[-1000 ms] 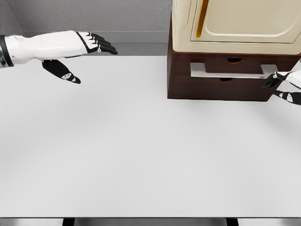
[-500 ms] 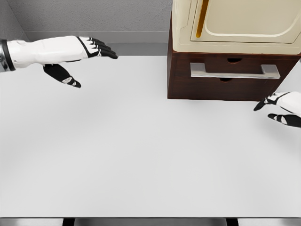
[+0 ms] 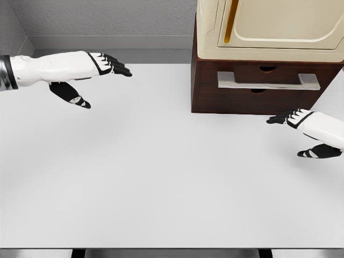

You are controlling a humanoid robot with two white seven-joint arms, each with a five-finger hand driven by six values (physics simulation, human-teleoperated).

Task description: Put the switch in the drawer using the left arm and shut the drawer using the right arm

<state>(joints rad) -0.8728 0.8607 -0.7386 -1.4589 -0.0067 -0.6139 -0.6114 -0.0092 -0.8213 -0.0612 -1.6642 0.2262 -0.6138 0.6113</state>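
A dark brown drawer cabinet [image 3: 252, 99] stands at the back right of the white table [image 3: 150, 172], its drawer front flush and its long grey handle [image 3: 267, 81] facing me. No switch shows anywhere. My left hand [image 3: 102, 67] hovers over the table's far left, fingers straight and spread, thumb hanging down, holding nothing. My right hand [image 3: 293, 126] is low over the table in front of the cabinet's right end, fingers extended toward the left, empty and apart from the handle.
A cream-coloured appliance [image 3: 271, 27] with an orange strip sits on top of the cabinet. A grey wall runs behind the table. The table's front edge lies near the bottom of the view.
My right hand has come away from the handle's right end, down and to the left, in front of the cabinet. My left hand has stayed almost still.
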